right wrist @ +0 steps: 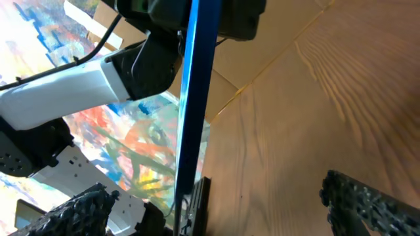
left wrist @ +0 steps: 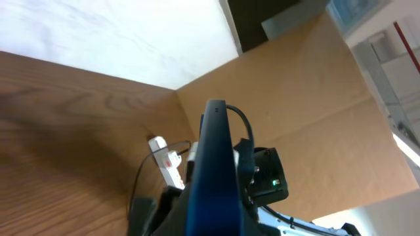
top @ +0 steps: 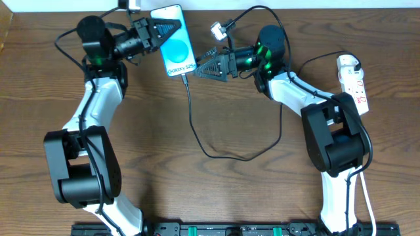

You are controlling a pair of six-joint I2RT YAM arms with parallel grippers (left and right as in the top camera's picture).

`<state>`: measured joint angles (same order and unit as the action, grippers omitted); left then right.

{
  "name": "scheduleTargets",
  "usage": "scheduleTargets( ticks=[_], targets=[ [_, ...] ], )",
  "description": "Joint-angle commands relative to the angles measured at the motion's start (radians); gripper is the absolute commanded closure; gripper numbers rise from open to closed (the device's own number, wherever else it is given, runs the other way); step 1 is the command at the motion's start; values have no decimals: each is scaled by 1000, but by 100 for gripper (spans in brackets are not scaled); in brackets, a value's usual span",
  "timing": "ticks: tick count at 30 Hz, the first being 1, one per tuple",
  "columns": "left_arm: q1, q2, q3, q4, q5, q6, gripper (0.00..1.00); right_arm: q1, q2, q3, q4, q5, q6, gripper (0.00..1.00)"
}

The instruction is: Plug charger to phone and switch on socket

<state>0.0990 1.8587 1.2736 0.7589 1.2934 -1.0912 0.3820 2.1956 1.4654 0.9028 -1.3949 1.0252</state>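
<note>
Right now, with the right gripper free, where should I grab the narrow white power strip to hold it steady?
Pinch the narrow white power strip across its short width, about mid-length, coming straight down with the open right gripper. It lies flat with long parallel sides; the white plug block crowds its far end.

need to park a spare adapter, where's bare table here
Bare wood lies front-centre, between the left arm and the charger's loop, and below that loop. Crowded: the back middle, where the left gripper holds the phone and the right gripper stands open beside it; the socket sits far right.
</note>
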Motion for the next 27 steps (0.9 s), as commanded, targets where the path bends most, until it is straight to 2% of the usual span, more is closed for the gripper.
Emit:
scheduleTargets(
  ticks=[1,6,12,18,20,21,24,27],
  targets=[
    [7,-16,6,-3,26,11,93,-51,-2,12,3,-11,-9,1],
    [7,-16,6,-2,35,22,93,-133,-2,12,-28,-6,-8,1],
    [7,-16,6,-2,34,22,93,-201,-2,12,-211,28,-9,1],
    [7,-16,6,-2,34,22,93,-206,-2,12,-400,115,-27,1],
    [7,-16,6,-2,34,22,93,-206,-2,12,-473,145,-53,1],
    [7,-16,6,-2,34,22,93,-206,-2,12,-580,190,-82,1],
    [7,-16,6,-2,35,26,93,-206,-2,12,-748,269,-180,1],
    [7,-16,6,-2,35,26,93,-208,-3,12,-829,312,-243,1]
  ],
)
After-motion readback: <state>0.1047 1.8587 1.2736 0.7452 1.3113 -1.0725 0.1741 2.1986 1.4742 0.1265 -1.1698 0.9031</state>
